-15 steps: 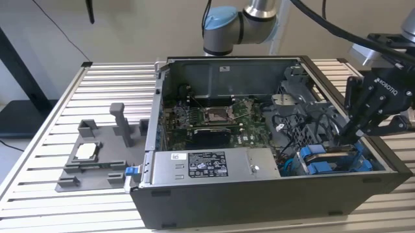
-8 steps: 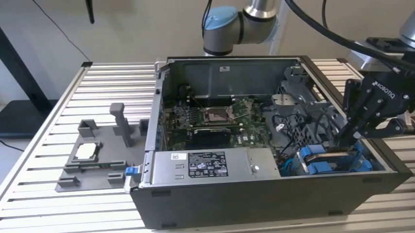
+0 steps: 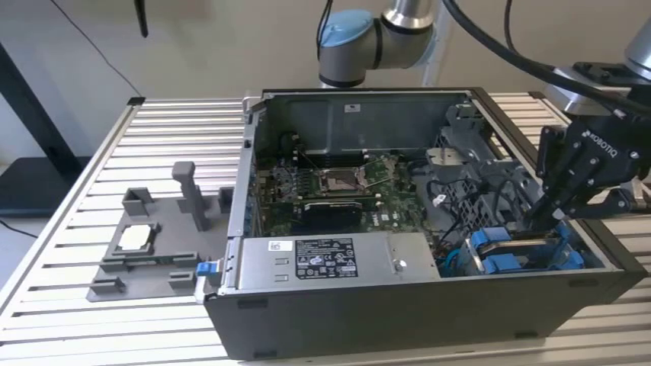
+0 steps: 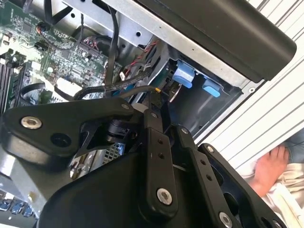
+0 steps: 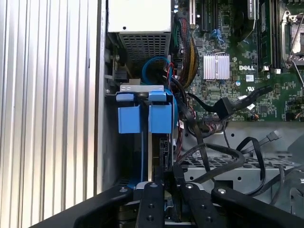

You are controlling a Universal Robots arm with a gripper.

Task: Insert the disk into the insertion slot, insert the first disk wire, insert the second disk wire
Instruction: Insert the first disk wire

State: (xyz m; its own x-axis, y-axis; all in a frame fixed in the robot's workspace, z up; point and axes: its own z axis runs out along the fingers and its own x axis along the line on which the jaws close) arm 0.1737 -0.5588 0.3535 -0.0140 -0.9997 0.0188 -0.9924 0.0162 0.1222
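Jaws of the black robot gripper [image 3: 556, 219] are pressed almost together. In the second wrist view they seem to pinch the end of a thin black wire [image 4: 128, 88], but the tip is partly hidden, so I say this with some doubt. They point down into a corner of the open black computer case [image 3: 407, 320]. The case lies on its side on the ribbed aluminium desk [image 3: 173, 130], so its inside can be reached from above.

The flat silver-grey disk [image 5: 159, 147], in its bright blue plastic carrier [image 5: 160, 118], already sits inside the boxy grey insertion slot [image 5: 135, 89]. It stands on its edge there, with the blue tabs at the mouth of the slot. I judge from this that the first step is finished and that the work now concerns a disk wire.

The gripper hangs just above the exposed edge of the disk, probably because the sockets for the wires are on this edge. A narrow grip also helps it to pass between the loose black cables [image 5: 223, 156] beside the slot. The grey labelled power-supply box [image 3: 325, 259] and the green motherboard [image 3: 336, 183] are near, but the gripper does not touch them.
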